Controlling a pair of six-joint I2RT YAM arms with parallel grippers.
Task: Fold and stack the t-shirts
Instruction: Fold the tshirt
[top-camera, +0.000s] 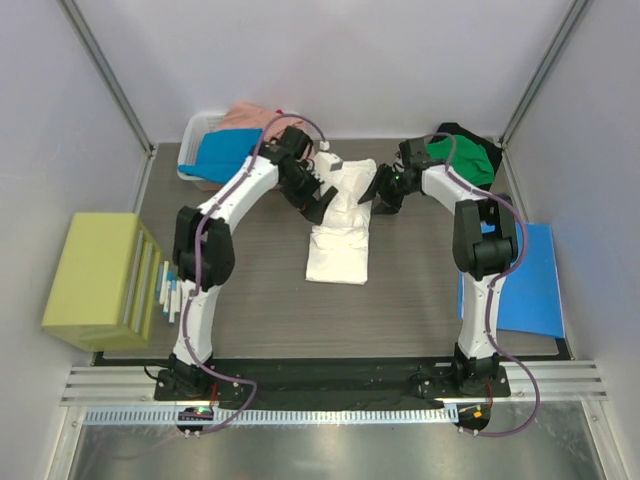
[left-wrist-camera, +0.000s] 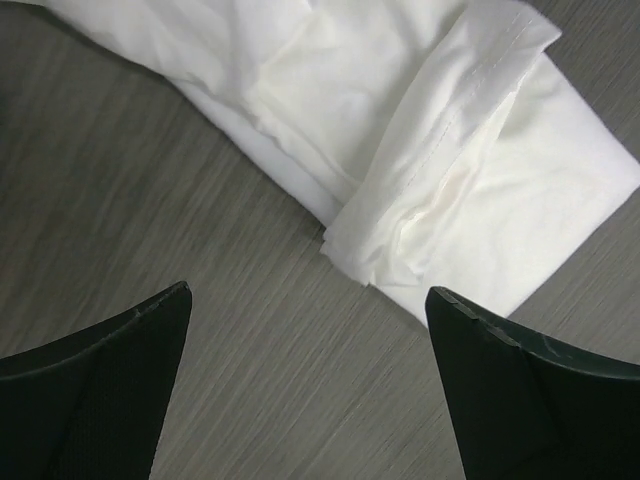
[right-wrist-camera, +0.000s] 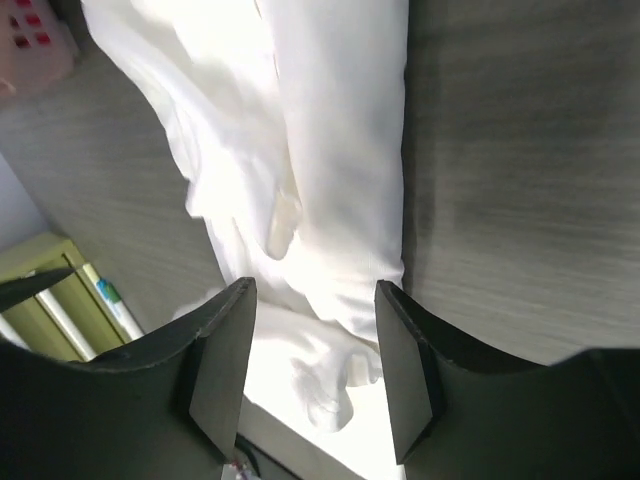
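Near edge: the blue folder (top-camera: 530, 280) lies flat on the right of the surface (top-camera: 260, 300); a yellow-green box (top-camera: 90, 280) stands on the left, well apart from the work
White t-shirt (top-camera: 336, 250): in the middle of the surface, folded into a long strip that runs away from the arms; the near half lies flat and square, the far half is narrower and rumpled, with a doubled hem edge showing in the left wrist view
Left hand (left-wrist-camera: 308, 300): just beside the strip's left edge at its far half, jaws spread fully wide, nothing between them but bare surface
Right hand (right-wrist-camera: 312, 300): over the strip's right edge, opposite the left one, jaws partly apart; white cloth shows in the gap, but they do not look closed on it, so it holds nothing
Far left: a white basket (top-camera: 190, 160) with the salmon pink t-shirt (top-camera: 250, 118) and bright blue t-shirt (top-camera: 225, 155) in it, unfolded
Far right: the green t-shirt (top-camera: 465, 155) heaped on the black t-shirt (top-camera: 452, 129)
Step in hand: likely the pause between folds on the first shirt, lengthwise fold done and cross fold not yet made
Next move calls for: both hands to pinch the far end at its two corners, then carry it level toward the near hem so the rumpled part flattens
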